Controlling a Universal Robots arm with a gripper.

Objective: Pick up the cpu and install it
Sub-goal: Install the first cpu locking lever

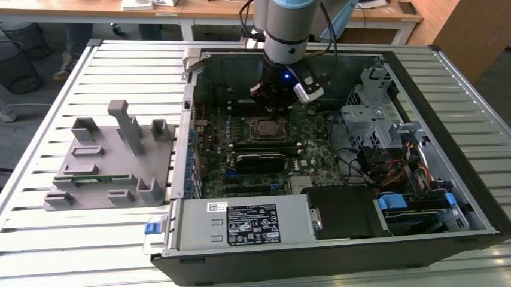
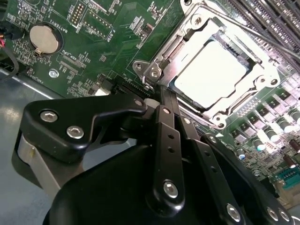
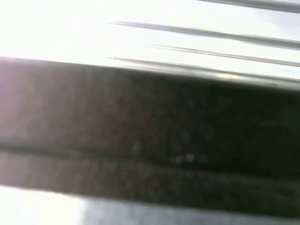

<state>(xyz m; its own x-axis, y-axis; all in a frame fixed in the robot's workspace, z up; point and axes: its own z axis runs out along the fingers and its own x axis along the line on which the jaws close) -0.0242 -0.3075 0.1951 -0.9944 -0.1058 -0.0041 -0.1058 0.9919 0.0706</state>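
The cpu (image 2: 211, 75) lies flat in the motherboard socket (image 2: 262, 79), its silvery top plate bright inside the metal frame. In the exterior view the cpu (image 1: 264, 127) sits in the middle of the green board inside the open computer case. My gripper (image 2: 167, 96) hovers just beside the socket's near corner, its two black fingers (image 2: 164, 140) pressed together with nothing between them. Seen from outside, the gripper (image 1: 276, 107) hangs over the board just behind the socket.
A grey fixture (image 1: 112, 161) with posts and slots stands on the slatted table (image 1: 64, 239) at the exterior view's left, with a green memory stick (image 1: 92, 178) on it. The case wall (image 1: 188, 119), drive cage (image 1: 371, 113) and cables (image 1: 391, 173) ring the board. A coin battery (image 2: 44, 37) sits on it.
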